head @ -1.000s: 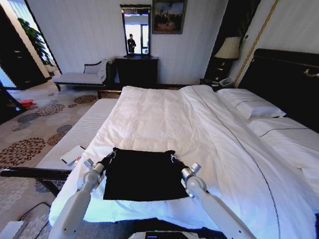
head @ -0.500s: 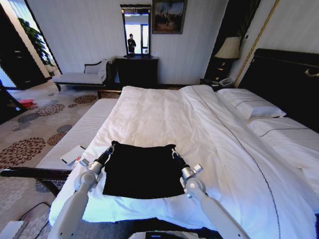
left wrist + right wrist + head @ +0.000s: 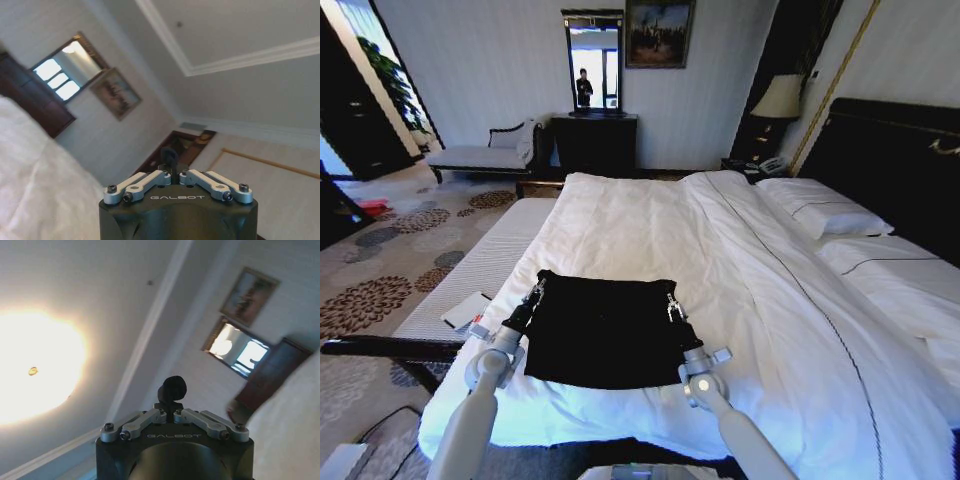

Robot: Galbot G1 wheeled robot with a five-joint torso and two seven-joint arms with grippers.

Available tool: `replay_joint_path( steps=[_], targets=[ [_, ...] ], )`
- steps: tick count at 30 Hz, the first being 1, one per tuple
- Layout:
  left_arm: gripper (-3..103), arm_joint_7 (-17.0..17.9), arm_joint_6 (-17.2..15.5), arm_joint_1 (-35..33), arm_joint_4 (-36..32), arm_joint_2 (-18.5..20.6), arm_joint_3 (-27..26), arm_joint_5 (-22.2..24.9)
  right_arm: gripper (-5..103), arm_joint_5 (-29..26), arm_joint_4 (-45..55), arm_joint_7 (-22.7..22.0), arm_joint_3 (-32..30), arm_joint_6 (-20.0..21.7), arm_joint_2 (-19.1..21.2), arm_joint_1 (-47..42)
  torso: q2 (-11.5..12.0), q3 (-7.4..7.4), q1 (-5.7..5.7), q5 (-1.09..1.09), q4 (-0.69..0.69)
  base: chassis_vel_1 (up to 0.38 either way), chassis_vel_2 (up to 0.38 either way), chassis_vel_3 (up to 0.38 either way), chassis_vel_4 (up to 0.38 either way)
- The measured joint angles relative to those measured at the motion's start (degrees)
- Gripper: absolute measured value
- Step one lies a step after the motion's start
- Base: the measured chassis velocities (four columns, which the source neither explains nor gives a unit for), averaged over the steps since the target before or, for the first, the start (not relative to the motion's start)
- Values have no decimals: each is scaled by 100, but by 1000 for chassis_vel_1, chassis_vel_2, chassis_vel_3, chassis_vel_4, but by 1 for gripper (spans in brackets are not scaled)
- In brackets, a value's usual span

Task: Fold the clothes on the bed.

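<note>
The clothes (image 3: pixel 603 335), a black shirt, are held up as a rectangle above the white duvet of the bed (image 3: pixel 660 230), near its foot end. My left gripper (image 3: pixel 534 292) is shut on the shirt's far left corner. My right gripper (image 3: pixel 672 302) is shut on the far right corner. In the left wrist view, a scrap of black cloth shows between the closed fingertips of the left gripper (image 3: pixel 171 169). The right wrist view shows the same at the right gripper (image 3: pixel 171 407). Both wrist cameras point up at the ceiling and walls.
White pillows (image 3: pixel 825 212) lie against the dark headboard (image 3: pixel 895 150) on the right. A pale bench (image 3: pixel 480 270) stands along the bed's left side with a white pad (image 3: pixel 466 310) on it. A dark dresser (image 3: pixel 593 140) stands by the far wall.
Both grippers have risen, carrying the shirt's far edge with them. The black rectangle now is higher above the bed.
</note>
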State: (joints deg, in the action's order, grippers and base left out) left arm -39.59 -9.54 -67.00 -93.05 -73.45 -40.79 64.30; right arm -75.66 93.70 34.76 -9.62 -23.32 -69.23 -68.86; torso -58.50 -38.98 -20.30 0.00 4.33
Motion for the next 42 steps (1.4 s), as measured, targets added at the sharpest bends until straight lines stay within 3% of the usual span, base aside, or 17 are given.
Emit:
replay_joint_path(
  steps=[3, 4, 9, 15, 25, 42],
  targets=[
    [2, -645, 79, 4, 88, -2, -119, -174, 1, 18, -101, 461, -58, -68, 40, 0, 0, 0, 0, 0, 0, 0, 0, 0, 0],
    [2, -645, 79, 4, 88, -2, -119, -174, 1, 18, -101, 461, -58, -68, 40, 0, 0, 0, 0, 0, 0, 0, 0, 0, 0],
    [2, -1600, 131, -14, 211, 151, -296, -248, 1, 24, -198, 1154, -105, -107, 72, 20, 0, 0, 0, 0, -1, 0, 0, 0, 0],
    [2, -2122, 134, 54, 307, 170, -374, -116, 1, 18, -264, 1803, -98, -98, 59, 22, 0, 0, 0, 0, 0, 0, 0, 0, 0],
    [2, -2523, 130, 161, 323, 156, -456, -34, 1, -15, -300, 2565, -227, 55, 265, 193, 0, 0, 0, 0, 0, 0, 0, 0, 0],
    [2, -2682, 92, 167, 247, 311, -609, 95, 1, -173, -234, 2750, -325, 217, 372, 336, 0, -1, -1, 0, 0, 0, 0, 0, 0]
  ],
)
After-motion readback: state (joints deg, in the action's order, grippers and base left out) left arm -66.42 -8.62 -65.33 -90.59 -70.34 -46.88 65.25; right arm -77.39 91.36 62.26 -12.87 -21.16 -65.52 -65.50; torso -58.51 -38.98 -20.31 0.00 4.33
